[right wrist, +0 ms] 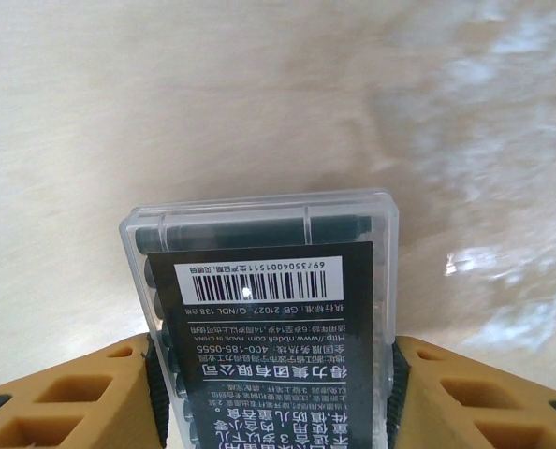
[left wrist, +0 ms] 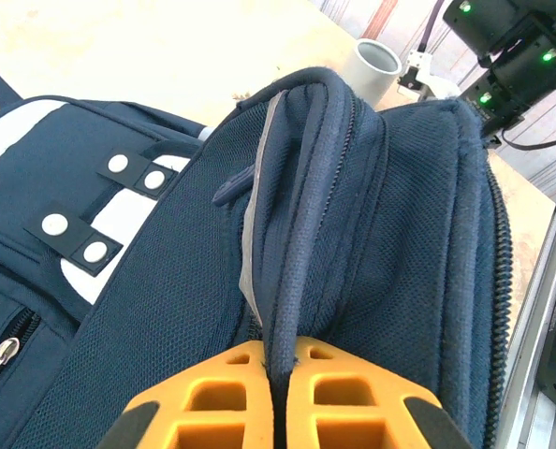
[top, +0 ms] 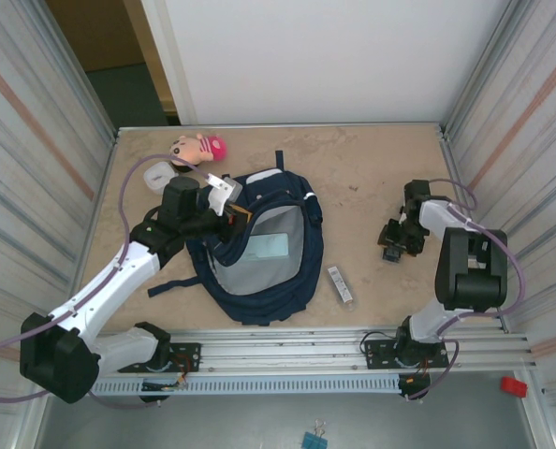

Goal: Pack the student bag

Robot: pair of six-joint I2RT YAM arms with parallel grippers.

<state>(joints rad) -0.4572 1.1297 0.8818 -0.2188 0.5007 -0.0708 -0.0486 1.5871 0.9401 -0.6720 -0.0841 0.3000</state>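
Note:
The student bag, navy with white patches, lies open in the middle of the table, its grey lining and a pale blue flat item showing inside. My left gripper is shut on the bag's raised navy rim, which runs up between the orange fingers. At the right, my right gripper sits low over the table. Its pads press both sides of a clear plastic box of dark cartridges with a black barcode label.
A doll in pink clothes and a white round container lie at the back left. A small clear packet rests on the table right of the bag. A grey cup stands to the right of the bag. Metal walls enclose the table.

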